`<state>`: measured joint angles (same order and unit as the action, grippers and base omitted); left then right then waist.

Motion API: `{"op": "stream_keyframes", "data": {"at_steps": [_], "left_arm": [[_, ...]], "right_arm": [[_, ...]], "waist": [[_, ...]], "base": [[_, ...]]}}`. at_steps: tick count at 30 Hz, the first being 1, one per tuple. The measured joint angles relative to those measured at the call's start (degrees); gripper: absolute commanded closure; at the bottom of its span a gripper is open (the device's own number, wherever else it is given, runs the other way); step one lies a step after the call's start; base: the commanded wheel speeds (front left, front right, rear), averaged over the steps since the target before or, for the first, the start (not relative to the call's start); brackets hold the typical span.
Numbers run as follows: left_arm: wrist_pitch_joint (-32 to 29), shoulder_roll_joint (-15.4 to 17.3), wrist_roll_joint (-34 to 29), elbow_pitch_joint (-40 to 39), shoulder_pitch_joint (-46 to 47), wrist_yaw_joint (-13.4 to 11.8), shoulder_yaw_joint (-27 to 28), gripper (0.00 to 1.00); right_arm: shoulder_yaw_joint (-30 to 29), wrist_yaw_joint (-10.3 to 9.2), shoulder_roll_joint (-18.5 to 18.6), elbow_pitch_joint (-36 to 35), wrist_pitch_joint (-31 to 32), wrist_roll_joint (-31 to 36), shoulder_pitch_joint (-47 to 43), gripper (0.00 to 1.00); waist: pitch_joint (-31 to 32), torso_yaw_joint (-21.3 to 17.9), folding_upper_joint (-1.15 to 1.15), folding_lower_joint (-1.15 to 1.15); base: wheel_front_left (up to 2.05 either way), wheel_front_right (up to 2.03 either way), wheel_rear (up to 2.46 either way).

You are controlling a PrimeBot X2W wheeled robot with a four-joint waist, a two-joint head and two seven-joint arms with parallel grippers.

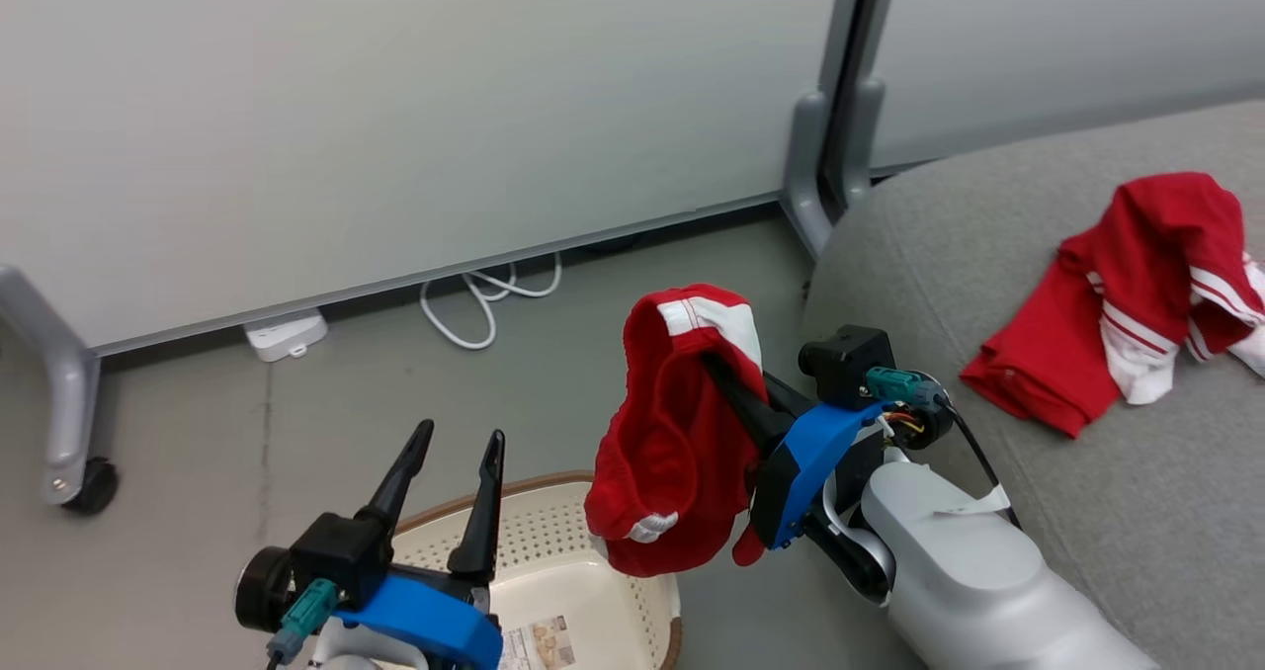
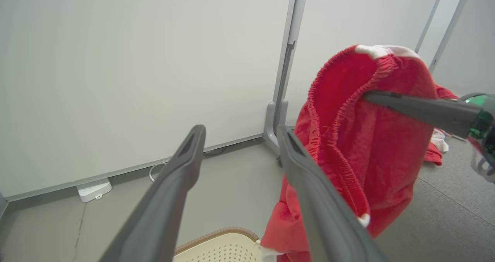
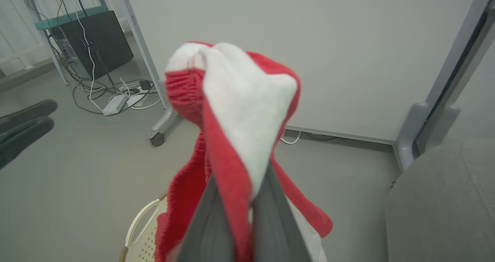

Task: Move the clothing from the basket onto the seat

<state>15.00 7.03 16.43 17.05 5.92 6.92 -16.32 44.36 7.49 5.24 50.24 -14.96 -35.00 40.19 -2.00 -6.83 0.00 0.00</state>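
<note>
The right hand (image 1: pixel 719 366) is closed on the elastic waistband of one red garment (image 1: pixel 672 443), its two dark fingers pinched together with cloth between them, and the rest of the piece hangs in a loose bag at the middle of the head view, its lowest fold just above the right rim of the basket (image 1: pixel 544 537). The left hand (image 1: pixel 460 435) stands wide open and holds nothing, low at the lower left, over the basket. The other garment (image 1: pixel 1137 294) already lies crumpled on the grey seat (image 1: pixel 988 255) at the right of the frame, and the part of the basket bottom that shows looks bare. To me the main worry is the grip: it has only a small bunch of waistband, so a quick swing toward the seat could let the cloth slide out and fall onto the floor (image 1: pixel 326 403) between basket and seat. The hanging fold could also drag on the basket rim, or catch on the wires and the camera block at the right wrist. In the left wrist view the cloth sits right beside one finger of the open hand, though I cannot tell if they touch. Let go too near the seat's rounded edge, it may slip off
</note>
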Motion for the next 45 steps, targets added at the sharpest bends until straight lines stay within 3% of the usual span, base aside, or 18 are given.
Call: {"op": "stream_keyframes", "data": {"at_steps": [24,39,45], "left_arm": [[0.1,0.1,-2.0,1.0,4.6,0.2,-0.8,0.00],[0.1,1.2,-1.4,2.2,6.5,0.2,-2.3,0.00],[0.1,2.3,-2.1,-0.3,6.4,0.2,-1.4,0.00]], "right_arm": [[-5.1,0.00,1.0,-2.0,0.0,1.4,0.5,1.00],[-10.0,0.00,0.6,-3.2,0.0,4.1,-2.0,1.00],[-15.9,0.00,1.7,-2.2,0.8,2.7,4.5,1.00]], "waist": [[-5.8,-23.4,0.00,0.00],[-7.9,-24.5,0.00,0.00],[-10.4,-24.4,0.00,0.00]], "base": [[0.00,0.00,0.00],[0.00,0.00,0.00],[0.00,0.00,0.00]]}}
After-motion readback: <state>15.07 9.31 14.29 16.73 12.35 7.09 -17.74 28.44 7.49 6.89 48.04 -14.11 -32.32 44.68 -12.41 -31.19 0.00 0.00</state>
